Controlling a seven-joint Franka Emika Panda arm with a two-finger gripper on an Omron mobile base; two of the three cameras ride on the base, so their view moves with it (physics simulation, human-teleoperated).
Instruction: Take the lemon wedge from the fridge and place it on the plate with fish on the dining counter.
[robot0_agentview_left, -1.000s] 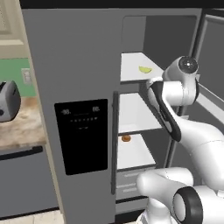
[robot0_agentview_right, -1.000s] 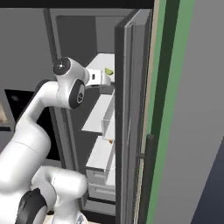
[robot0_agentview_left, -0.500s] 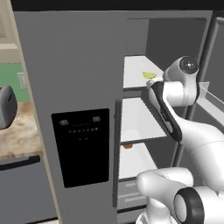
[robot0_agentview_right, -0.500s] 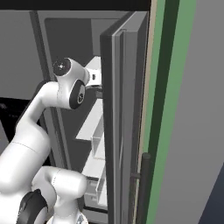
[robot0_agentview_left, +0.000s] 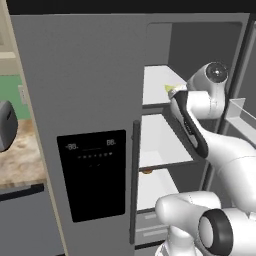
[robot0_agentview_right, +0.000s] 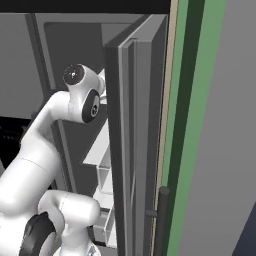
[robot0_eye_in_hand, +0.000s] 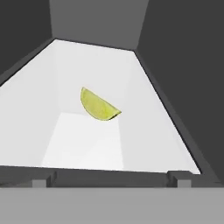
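The fridge (robot0_agentview_left: 80, 90) stands with its right side open, showing white shelves. A small yellow-green lemon wedge (robot0_eye_in_hand: 99, 106) lies on the top shelf (robot0_eye_in_hand: 87, 144), ahead of my gripper (robot0_eye_in_hand: 111, 180) and apart from it. The jaws are open with nothing between them; the dark fingertips (robot0_eye_in_hand: 43, 180) sit at the shelf's front edge. From the left base, the lemon wedge (robot0_agentview_left: 170, 90) lies just left of my hand. The plate with fish and the dining counter are out of view.
The open fridge door (robot0_agentview_right: 135, 130) stands close on the arm's right and hides the hand in the right base view. A small brown food item (robot0_agentview_left: 146, 171) lies on a lower shelf. A toaster (robot0_agentview_left: 6, 125) sits on the marbled countertop at left.
Both base views have shifted, so the base has driven nearer the fridge. The hand has stayed at the top shelf by the lemon wedge, jaws still open.
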